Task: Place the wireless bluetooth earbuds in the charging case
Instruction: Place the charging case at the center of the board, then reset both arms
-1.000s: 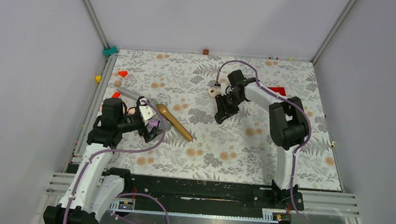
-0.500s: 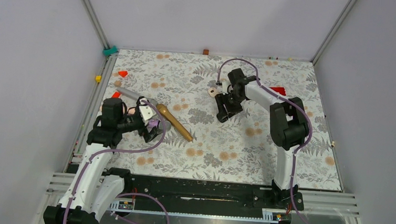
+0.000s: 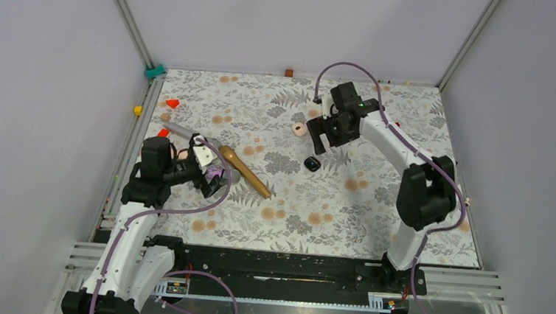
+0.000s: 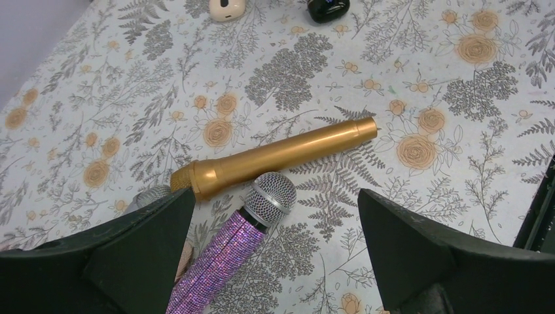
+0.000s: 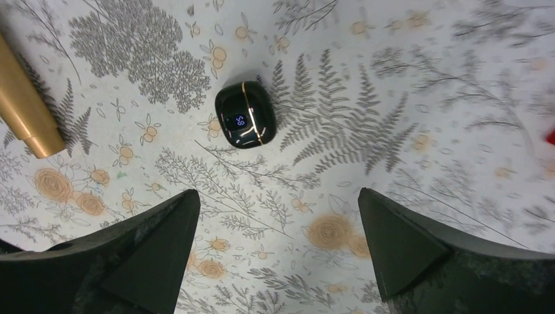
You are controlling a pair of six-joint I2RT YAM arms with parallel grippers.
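The charging case [image 3: 312,163], glossy black with a gold seam and a small lit display, lies closed on the floral table. In the right wrist view the charging case [image 5: 245,114] sits on the cloth, well clear of the fingers. My right gripper [image 3: 325,133] hangs open above and behind it, nothing between its fingers [image 5: 278,199]. The earbuds are out of view. My left gripper [image 3: 211,173] stands open over the microphones at the left, jaws wide [image 4: 275,203]. The case [image 4: 327,8] shows at the top edge of the left wrist view.
A gold microphone [image 3: 248,173] [image 4: 281,157], a purple glitter microphone [image 4: 222,255] and a silver one [image 3: 181,132] lie by the left gripper. A cream-pink rounded object [image 3: 299,129] sits behind the case. Small red pieces [image 3: 171,103] lie at the back left.
My right gripper has opened, let go of the black case and risen back and to the right. The case now lies alone on the cloth. The left arm has not moved.
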